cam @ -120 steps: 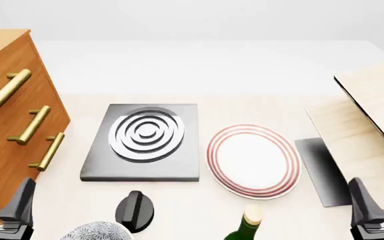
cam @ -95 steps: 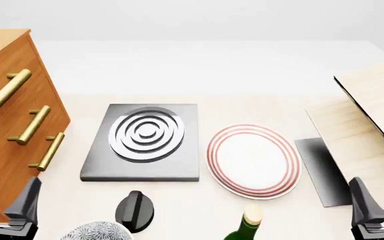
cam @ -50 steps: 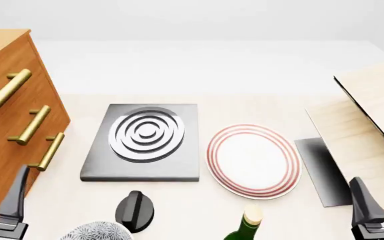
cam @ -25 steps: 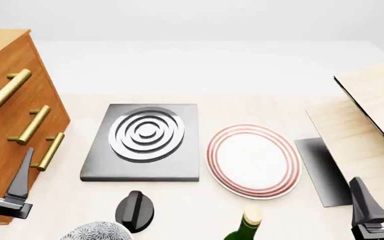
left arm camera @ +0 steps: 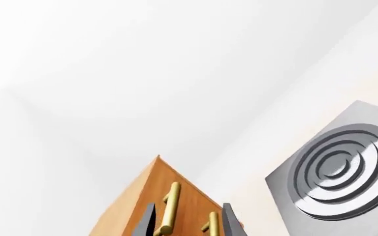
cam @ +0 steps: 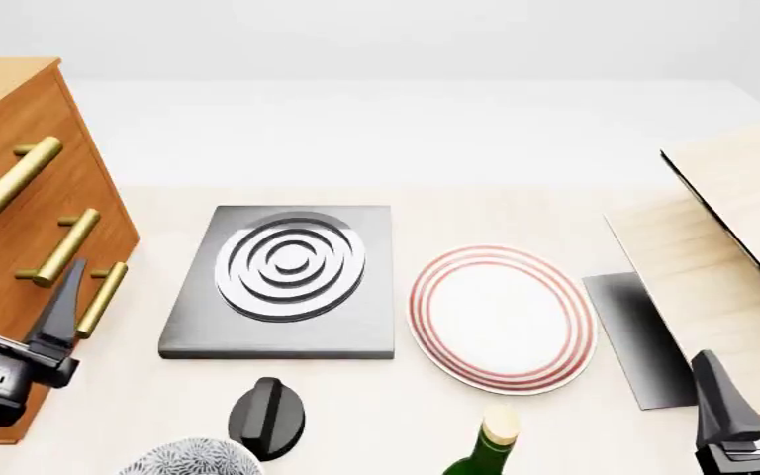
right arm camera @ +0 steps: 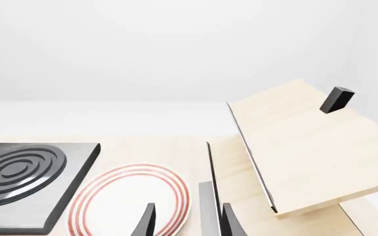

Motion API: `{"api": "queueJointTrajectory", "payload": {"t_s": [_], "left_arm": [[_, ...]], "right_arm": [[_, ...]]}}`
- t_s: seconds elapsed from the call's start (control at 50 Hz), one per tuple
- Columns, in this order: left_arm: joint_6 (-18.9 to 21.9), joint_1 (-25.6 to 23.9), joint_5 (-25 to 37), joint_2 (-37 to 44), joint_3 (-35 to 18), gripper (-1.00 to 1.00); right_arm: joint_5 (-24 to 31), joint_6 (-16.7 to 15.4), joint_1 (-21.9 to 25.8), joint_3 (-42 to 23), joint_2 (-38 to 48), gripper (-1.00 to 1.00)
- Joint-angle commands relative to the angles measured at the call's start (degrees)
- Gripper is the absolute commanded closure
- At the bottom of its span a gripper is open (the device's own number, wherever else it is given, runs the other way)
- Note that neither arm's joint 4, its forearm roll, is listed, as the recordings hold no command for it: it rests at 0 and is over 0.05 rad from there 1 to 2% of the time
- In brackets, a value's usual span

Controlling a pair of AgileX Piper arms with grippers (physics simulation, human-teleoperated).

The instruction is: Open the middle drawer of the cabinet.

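Left wrist view: one cabinet (left arm camera: 146, 206) shows as an orange-brown corner, with two brass handles visible on its front. The left tool (left arm camera: 185, 221) has its two dark fingertips (left arm camera: 147, 222) spread apart, one handle between them; nothing is grasped. One grey square burner plate (left arm camera: 336, 167) with raised rings lies to the side on the pale table (left arm camera: 255, 172).

Front view: the cabinet (cam: 17, 257) stands at the far left of the table (cam: 486, 213), and three brass bar handles are stacked on its front. The middle drawer (cam: 24, 252) is the second of the three, shut flush with the others. The left tool (cam: 47, 312) sits just in front of the lower handles, one finger plainly seen, released. The right tool (cam: 750, 401) is low at the right edge, fingers apart, empty. Between them lie one burner plate (cam: 288, 282), one white plate with red rings (cam: 502, 319), one black knob (cam: 266, 416), one green bottle (cam: 486, 450), one grey speckled bowl (cam: 189, 460) and two pale wood boards (cam: 730, 213).

Right wrist view: the right tool (right arm camera: 183, 219) is released, with the ringed plate (right arm camera: 130, 201), the burner plate (right arm camera: 28, 182), the boards (right arm camera: 300, 147) and one small black block (right arm camera: 336, 99) ahead of it.
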Motion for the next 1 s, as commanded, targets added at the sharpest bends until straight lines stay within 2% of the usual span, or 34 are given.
{"api": "queueJointTrajectory", "payload": {"t_s": [0.02, 0.28, 0.64, 1.0], "left_arm": [[0.15, 1.75, 2.64, 1.63, -2.76, -1.0], [2.55, 4.14, -0.96, 6.1, -1.68, -1.0], [4.79, 2.14, -4.84, 12.92, -0.53, -1.0], [6.2, 2.61, -12.02, 22.15, 1.14, -1.0]], "right_arm": [[-0.09, 0.01, 0.09, 0.09, 0.02, -1.0], [-0.07, 0.0, 0.1, 0.07, 0.03, -1.0], [-0.09, 0.03, 0.09, 0.07, 0.03, -1.0], [-0.09, 0.03, 0.1, 0.08, 0.02, -1.0]]}}
